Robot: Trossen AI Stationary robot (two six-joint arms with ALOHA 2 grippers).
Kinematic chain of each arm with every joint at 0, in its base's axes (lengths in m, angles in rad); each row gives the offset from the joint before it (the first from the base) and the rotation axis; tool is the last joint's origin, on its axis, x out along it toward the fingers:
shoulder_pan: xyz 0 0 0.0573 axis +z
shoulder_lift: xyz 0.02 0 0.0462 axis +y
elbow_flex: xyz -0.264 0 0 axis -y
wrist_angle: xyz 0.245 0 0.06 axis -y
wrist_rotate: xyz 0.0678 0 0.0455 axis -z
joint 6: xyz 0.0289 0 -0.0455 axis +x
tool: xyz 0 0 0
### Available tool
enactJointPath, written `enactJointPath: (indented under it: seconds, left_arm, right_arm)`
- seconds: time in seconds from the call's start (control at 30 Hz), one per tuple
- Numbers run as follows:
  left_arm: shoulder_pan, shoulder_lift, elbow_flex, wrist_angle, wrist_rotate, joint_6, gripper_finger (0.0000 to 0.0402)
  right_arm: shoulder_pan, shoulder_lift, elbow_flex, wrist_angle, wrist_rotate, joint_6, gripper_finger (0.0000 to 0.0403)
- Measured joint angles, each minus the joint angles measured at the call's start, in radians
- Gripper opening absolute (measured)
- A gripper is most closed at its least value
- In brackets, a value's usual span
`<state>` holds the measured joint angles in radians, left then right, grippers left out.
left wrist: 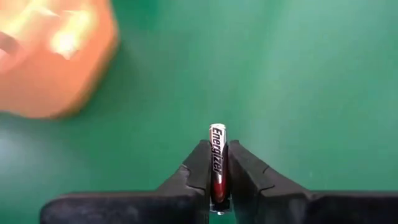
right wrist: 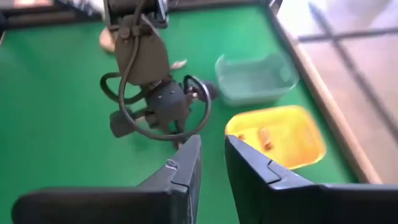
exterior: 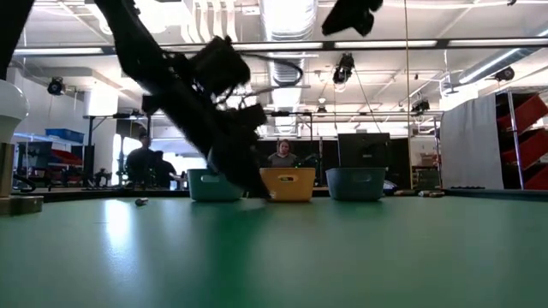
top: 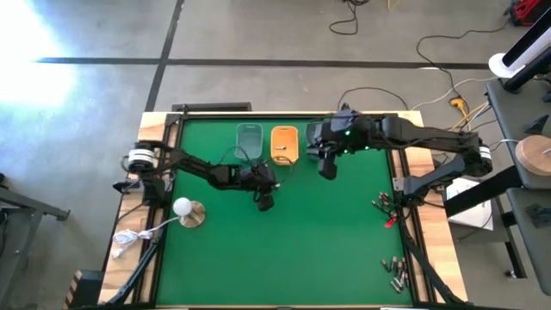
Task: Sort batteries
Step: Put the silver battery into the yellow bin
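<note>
Your green table [top: 344, 250] carries the orange tray [top: 284, 143] at its far edge. Your left gripper [left wrist: 217, 177], just in front of that tray, grasps a battery [left wrist: 216, 155], long axis along the fingers. Right gripper [right wrist: 212, 163]: gap visible, nothing held.

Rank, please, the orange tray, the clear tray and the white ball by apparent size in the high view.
1-2. The orange rectangular plastic tray and the clear rectangular plastic tray: they look alike, so no ranking between them.
3. The white ball on its round base: clearly smaller.
</note>
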<state>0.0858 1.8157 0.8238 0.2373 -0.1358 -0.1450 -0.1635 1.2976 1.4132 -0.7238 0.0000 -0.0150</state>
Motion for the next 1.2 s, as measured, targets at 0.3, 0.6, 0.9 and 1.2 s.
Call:
enactJointPath:
  seconds: [0.3,0.6,0.9,1.2]
  left_arm:
    - [0.152,-0.178,0.071,-0.057,0.139,0.029,0.0013]
    - [0.267,0.034,0.418,-0.409,0.214,0.264,0.0014]
    - [0.309,0.225,0.613,-0.522,0.233,0.311,0.0026]
    - [0.341,0.307,0.655,-0.588,0.243,0.323,0.0027]
  right_arm:
    - [0.0,-0.001,0.069,-0.001,0.003,-0.022,0.0056]
    - [0.024,0.001,0.032,-0.004,0.002,0.054,0.0054]
    - [0.137,0.001,0.026,-0.089,0.007,0.187,0.0049]
    - [0.157,-0.001,0.026,-0.115,0.079,0.214,0.005]
